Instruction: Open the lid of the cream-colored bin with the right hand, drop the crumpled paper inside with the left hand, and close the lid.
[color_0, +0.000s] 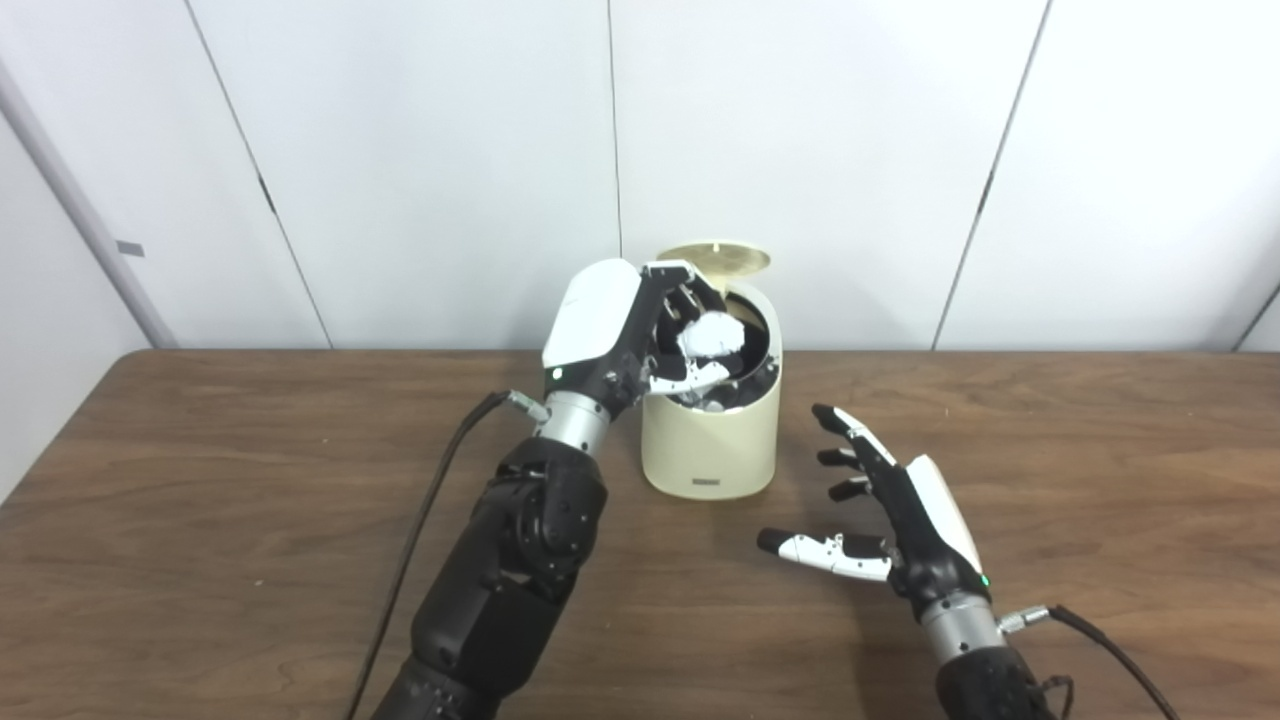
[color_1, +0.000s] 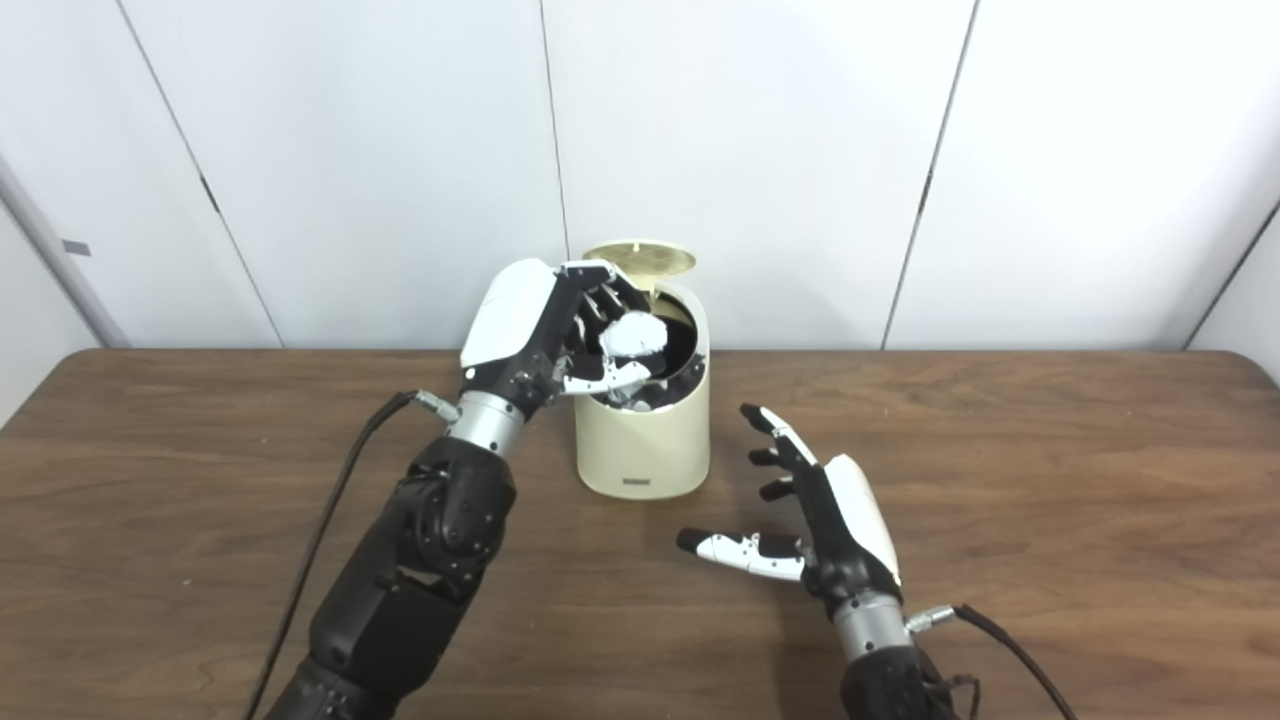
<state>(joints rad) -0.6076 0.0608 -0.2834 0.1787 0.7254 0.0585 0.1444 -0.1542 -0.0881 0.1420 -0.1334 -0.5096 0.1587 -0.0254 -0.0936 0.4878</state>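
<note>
The cream-colored bin (color_0: 710, 445) stands at the middle back of the wooden table, and its round lid (color_0: 715, 257) is tipped up behind the mouth. My left hand (color_0: 640, 335) hovers over the bin's dark opening, fingers curled around the white crumpled paper (color_0: 712, 335). The paper sits just above the rim, still inside the fingers. My right hand (color_0: 885, 510) hangs open to the right of the bin and nearer to me, palm facing left, touching nothing.
The brown wooden table (color_0: 200, 500) stretches wide on both sides of the bin. White wall panels (color_0: 420, 150) rise directly behind it. Black cables trail from each wrist, such as the left cable (color_0: 430, 510).
</note>
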